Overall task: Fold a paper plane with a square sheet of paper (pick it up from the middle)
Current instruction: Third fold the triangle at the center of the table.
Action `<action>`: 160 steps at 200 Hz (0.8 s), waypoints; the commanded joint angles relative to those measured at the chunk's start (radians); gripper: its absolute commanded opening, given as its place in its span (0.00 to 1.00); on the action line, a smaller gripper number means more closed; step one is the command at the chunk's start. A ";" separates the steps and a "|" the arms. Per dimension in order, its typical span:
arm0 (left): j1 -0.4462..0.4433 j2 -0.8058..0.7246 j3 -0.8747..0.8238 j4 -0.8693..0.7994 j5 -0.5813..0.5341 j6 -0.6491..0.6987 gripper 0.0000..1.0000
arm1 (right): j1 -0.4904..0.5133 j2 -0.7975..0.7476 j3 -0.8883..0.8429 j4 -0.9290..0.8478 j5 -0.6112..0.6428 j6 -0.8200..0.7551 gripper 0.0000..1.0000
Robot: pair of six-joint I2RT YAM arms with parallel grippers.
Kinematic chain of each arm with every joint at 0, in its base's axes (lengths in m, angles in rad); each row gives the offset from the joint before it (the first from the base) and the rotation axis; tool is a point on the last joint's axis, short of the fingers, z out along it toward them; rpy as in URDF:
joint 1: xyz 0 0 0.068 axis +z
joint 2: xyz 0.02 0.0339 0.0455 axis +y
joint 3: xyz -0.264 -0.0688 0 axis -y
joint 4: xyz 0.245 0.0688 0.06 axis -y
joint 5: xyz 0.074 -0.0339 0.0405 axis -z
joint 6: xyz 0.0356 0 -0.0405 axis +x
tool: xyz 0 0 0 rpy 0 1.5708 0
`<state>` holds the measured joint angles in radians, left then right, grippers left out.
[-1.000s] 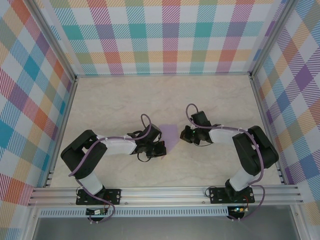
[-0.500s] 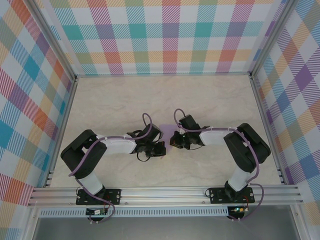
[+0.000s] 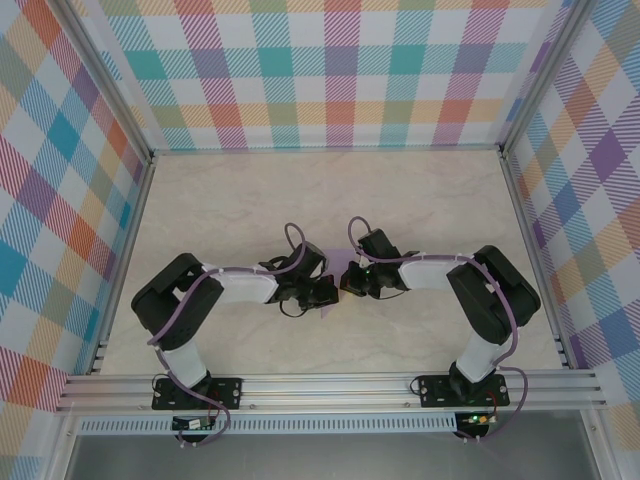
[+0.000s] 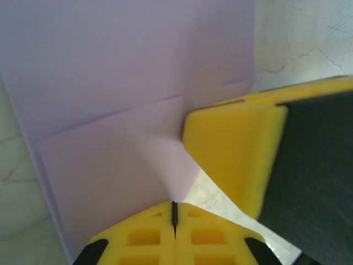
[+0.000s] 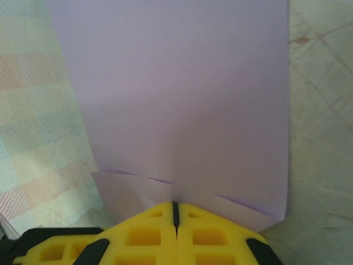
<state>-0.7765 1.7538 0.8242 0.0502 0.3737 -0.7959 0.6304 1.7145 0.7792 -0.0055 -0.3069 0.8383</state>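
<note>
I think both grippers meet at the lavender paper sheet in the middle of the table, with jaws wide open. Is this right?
Not open: the jaws are shut. The left wrist view shows this for the left gripper, the right wrist view for the right gripper. They do meet at the lavender paper sheet.

We see bright, even light, faint shadows; close up, the thin lavender square sheet of paper [image 5: 182, 99] blurs.

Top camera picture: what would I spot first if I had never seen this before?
A lavender square sheet of paper sits in the middle of the table. The left gripper and right gripper are nose to nose over it, yellow jaws shut at its edges. Bright checked walls stand all around.
</note>
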 commanded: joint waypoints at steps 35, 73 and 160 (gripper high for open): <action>0.016 0.013 -0.071 -0.010 0.014 0.005 0.00 | 0.000 0.043 -0.008 -0.107 0.064 0.010 0.00; 0.026 -0.056 -0.181 -0.051 0.022 0.044 0.00 | -0.001 0.057 0.003 -0.149 0.091 0.005 0.00; 0.025 -0.242 -0.223 -0.222 0.070 0.212 0.00 | 0.000 0.088 0.025 -0.169 0.096 0.001 0.00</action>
<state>-0.7555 1.5520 0.5980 0.0357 0.4244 -0.6788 0.6312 1.7332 0.8181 -0.0704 -0.3008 0.8486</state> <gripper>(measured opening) 0.038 0.046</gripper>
